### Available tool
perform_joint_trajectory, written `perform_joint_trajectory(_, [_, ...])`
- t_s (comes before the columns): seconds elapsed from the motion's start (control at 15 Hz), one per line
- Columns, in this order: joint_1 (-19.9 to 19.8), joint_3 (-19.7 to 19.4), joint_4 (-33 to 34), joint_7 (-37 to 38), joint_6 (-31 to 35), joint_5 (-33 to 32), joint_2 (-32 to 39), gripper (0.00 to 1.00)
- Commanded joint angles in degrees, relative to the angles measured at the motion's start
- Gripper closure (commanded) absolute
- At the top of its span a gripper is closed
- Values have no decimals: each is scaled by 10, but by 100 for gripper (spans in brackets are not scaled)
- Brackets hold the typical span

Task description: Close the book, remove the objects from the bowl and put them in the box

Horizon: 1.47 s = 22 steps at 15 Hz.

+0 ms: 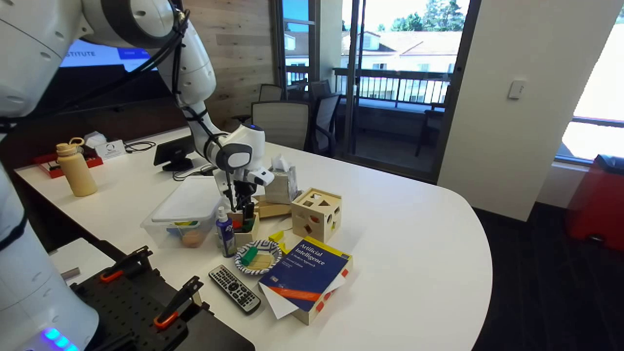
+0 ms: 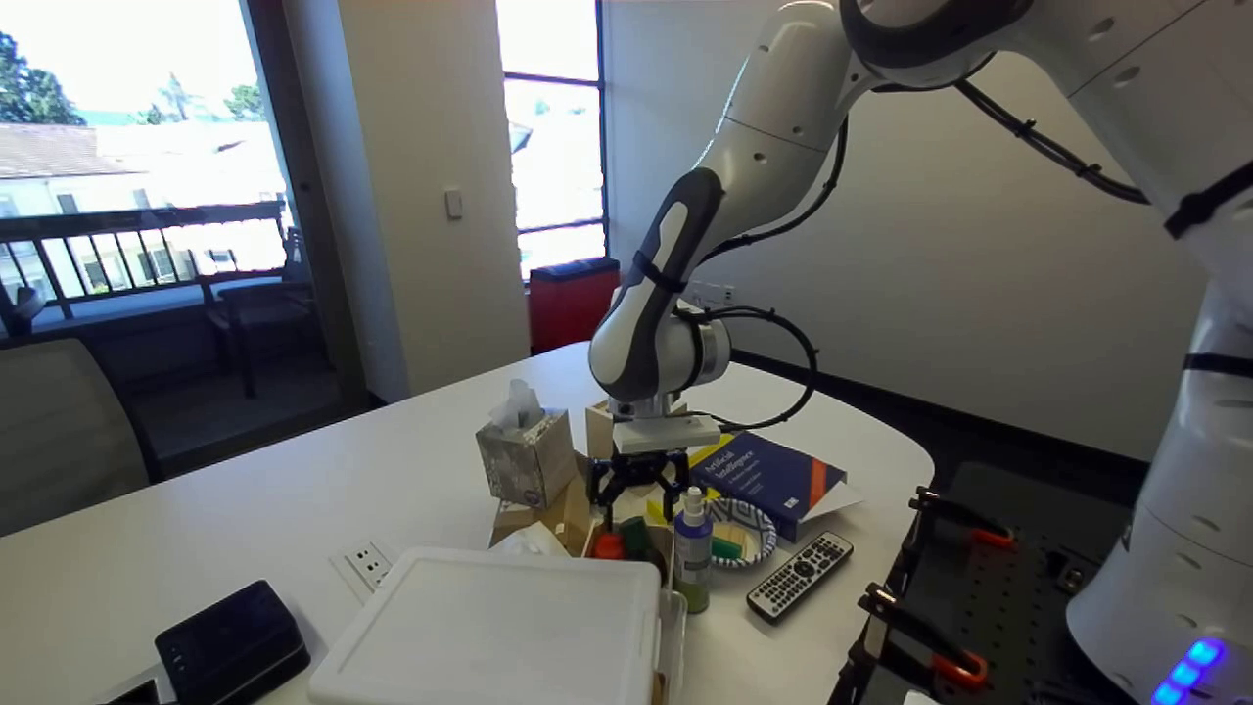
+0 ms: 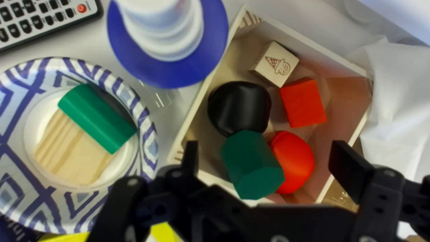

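White bowl (image 3: 20,134), angular blue pattern, smooth green block (image 3: 97,117), grained wooden piece (image 3: 72,151) inside, claw (image 3: 264,148) spread apart

In an exterior view the cam sits pretty close to the base (image 1: 44,278), which eats up the left edge, and looks down across the table (image 1: 424,253) at the glass door (image 1: 390,126). In an exterior view with the tub (image 2: 489,627) right up front, the base is on the right edge and the cam faces the wall (image 2: 940,323). Arm (image 2: 764,127), book (image 1: 307,268), bowl (image 3: 50,210) and remote (image 3: 37,23) are in both exterior views. Wrist cam's way closer, aimed basically straight down: gripper (image 3: 263,151) along the bottom, bowl on the left, part of the remote top left.
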Motion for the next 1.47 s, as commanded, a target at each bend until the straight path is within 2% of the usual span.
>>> perform_joint_trajectory(0.0, [-13, -14, -19, -6, -12, 15, -35, 0])
perform_joint_trajectory(0.47, [-38, -50, -81, 17, -11, 42, -65, 0])
perform_joint_trajectory(1.0, [-74, -34, -127, 5, 7, 114, -44, 0])
perform_joint_trajectory(1.4, [-65, -40, -117, 20, 19, 135, -18, 0])
